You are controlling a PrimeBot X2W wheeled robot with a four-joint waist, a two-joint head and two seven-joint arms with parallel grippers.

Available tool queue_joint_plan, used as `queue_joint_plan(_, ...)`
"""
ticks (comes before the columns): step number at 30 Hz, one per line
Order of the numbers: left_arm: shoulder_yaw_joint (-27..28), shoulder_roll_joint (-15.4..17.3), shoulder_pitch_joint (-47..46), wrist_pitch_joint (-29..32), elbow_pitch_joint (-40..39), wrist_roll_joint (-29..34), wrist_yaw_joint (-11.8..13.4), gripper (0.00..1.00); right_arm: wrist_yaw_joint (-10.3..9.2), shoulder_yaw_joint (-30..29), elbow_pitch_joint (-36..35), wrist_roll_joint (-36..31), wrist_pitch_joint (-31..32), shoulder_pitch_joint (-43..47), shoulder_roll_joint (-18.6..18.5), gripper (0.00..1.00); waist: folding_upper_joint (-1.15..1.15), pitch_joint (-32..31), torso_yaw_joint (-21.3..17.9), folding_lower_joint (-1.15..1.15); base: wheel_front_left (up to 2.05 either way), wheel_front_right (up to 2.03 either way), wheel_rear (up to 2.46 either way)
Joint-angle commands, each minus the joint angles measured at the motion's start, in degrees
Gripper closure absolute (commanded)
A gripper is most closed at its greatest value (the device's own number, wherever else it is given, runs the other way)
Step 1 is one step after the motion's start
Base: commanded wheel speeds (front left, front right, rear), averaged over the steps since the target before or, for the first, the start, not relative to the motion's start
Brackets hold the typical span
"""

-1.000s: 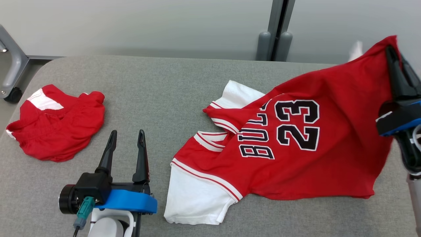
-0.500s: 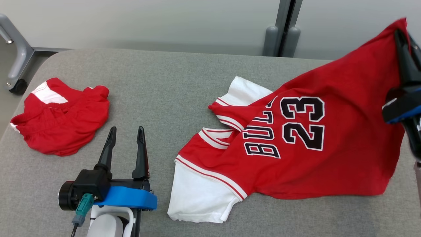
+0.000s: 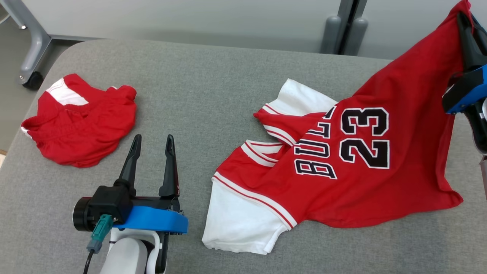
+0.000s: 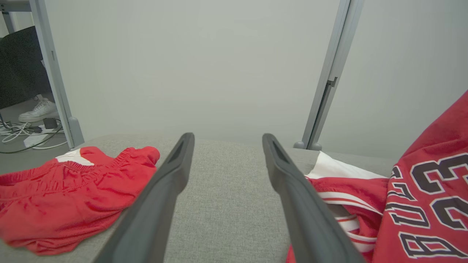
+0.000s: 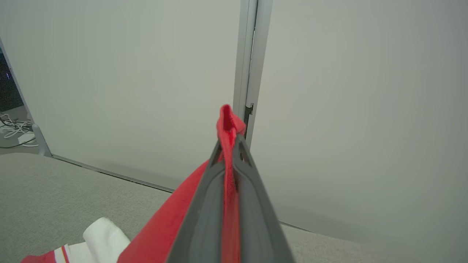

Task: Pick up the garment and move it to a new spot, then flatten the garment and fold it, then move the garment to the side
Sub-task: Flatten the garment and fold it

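Right gripper (image 5: 230,144): clenched on shirt (image 3: 342,198) hem, now drawn further toward the wall panels; left gripper (image 3: 153,137) released, idle; relocation under way.

Grey fabric table (image 3: 213,76) fills the near ground. Behind it stand pale, blank wall panels (image 4: 204,62), split by a grey post (image 4: 333,65) right of centre. Far left there's a metal frame leg (image 3: 36,49) on a castor (image 3: 32,80), bare floor (image 3: 7,106), tangled cables (image 4: 18,131) and a white shoe (image 4: 38,111). The light is soft and even.
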Motion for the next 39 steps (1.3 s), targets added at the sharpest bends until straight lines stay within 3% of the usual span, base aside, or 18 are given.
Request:
queue_joint_plan(1, 0.0, 0.0, -1.0, -0.2, -0.1, -0.1, 0.2, 0.00, 0.02, -0.1, 1.6, -0.1, -0.5, -1.4, -0.5, 1.00, 0.00, 0.4, 0.4, 0.00, 0.00, 0.00, 0.00)
queue_joint_plan(2, 0.0, 0.0, -1.2, -0.2, -0.1, -0.2, 0.3, 0.00, 0.02, -0.2, 3.6, -0.4, -0.8, -2.0, -0.6, 1.00, 0.00, 0.7, 0.5, 0.00, 0.00, 0.00, 0.00)
queue_joint_plan(3, -0.1, 0.0, -1.3, -0.2, -0.2, -0.2, 0.3, 0.00, 0.02, -0.3, 5.6, -0.9, -1.1, -2.5, -0.9, 0.80, 0.00, 0.9, 0.6, 0.00, 0.00, 0.00, 0.00)
queue_joint_plan(4, -0.1, -0.1, -1.3, -0.2, -0.2, -0.2, 0.4, 0.00, 0.02, -0.2, 7.5, -1.2, -1.5, -3.2, -0.9, 0.08, 0.00, 1.1, 0.7, 0.00, 0.00, 0.00, 0.00)
queue_joint_plan(5, -0.2, -0.1, -1.4, -0.2, -0.2, -0.2, 0.4, 0.00, 0.02, -0.3, 9.7, -1.8, -1.9, -3.9, -1.1, 0.00, 0.00, 1.4, 0.8, 0.00, 0.00, 0.00, 0.00)
queue_joint_plan(12, 0.3, -0.1, -1.7, -0.2, -0.1, 0.4, 0.4, 0.00, 0.02, 0.4, 20.7, -3.0, -7.3, -7.3, -1.3, 0.00, 0.00, 2.0, 0.1, 0.00, 0.00, 0.00, 0.00)
queue_joint_plan(19, 1.5, 0.0, 0.1, -0.2, 0.3, 1.8, 0.1, 0.00, 0.02, 0.7, 23.0, -0.8, -13.2, -3.6, -0.9, 0.00, 0.00, -0.3, -2.5, 0.00, 0.00, 0.00, 0.00)
queue_joint_plan(24, 3.4, 0.2, 1.7, -0.2, 0.6, 3.1, -0.6, 0.00, 0.02, 1.6, 18.5, 1.2, -15.5, 2.2, 0.6, 0.00, 0.00, -2.6, -4.9, 0.00, 0.00, 0.00, 0.00)
queue_joint_plan(31, 5.4, 0.7, 5.1, -0.2, 0.8, 4.2, -1.3, 0.00, 0.02, 1.8, 6.7, 2.4, -16.2, 14.8, 5.0, 0.00, 0.00, -6.1, -8.2, 0.00, 0.00, 0.00, 0.00)
queue_joint_plan(39, 6.5, 0.8, 7.4, -0.2, 0.9, 5.0, -1.9, 0.00, 0.03, 1.1, -5.0, 1.4, -13.8, 26.8, 9.0, 0.00, 0.00, -7.9, -9.8, 0.00, 0.00, 0.00, 0.00)
